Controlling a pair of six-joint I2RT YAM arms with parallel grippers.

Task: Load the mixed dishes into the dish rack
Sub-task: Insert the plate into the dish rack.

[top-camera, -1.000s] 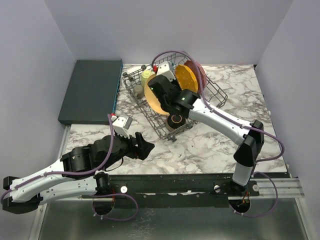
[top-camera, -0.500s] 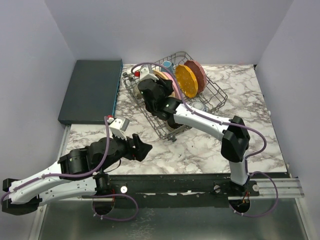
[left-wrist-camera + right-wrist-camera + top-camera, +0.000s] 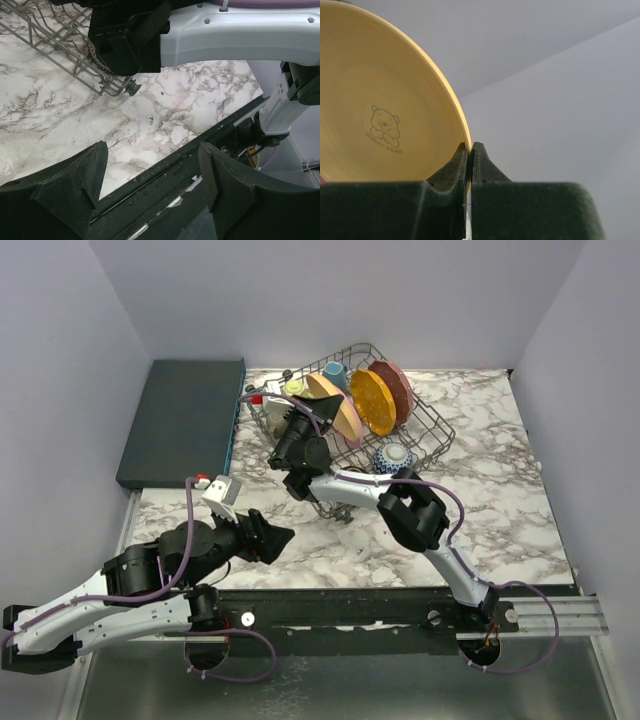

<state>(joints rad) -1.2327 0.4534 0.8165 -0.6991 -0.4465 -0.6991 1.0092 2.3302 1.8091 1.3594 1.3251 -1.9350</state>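
Right jaws: pinching the rim of the pale yellow round bear-print plate (image 3: 385, 110), which leans on edge inside the grey wire dish rack (image 3: 437, 430).
Left jaws: spread, empty, above the white marbled desk (image 3: 500, 475).

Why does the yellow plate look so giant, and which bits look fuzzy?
Right wrist view: the plate sits right at the lens, pinched by the right gripper, whose dark base looks soft; left wrist view: the table is sharp; top view: even light.
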